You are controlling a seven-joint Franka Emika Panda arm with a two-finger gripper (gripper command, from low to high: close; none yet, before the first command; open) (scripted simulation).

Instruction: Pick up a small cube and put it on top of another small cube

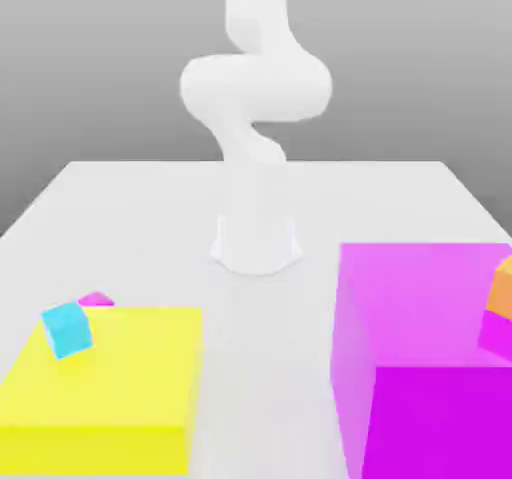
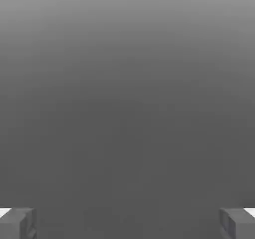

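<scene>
The yellow block (image 1: 105,387) sits at the tabletop's (image 1: 150,207) near edge toward the exterior view's left, a cyan cube (image 1: 67,328) tilted on its far left corner. The small pink-magenta cube (image 1: 97,298) peeks out just behind that block. A translucent magenta box (image 1: 430,367) fills the near right corner, an orange cube (image 1: 502,287) at its right side. The gripper (image 2: 127,223) has its fingers (image 2: 17,223) spread wide, nothing between them.
</scene>
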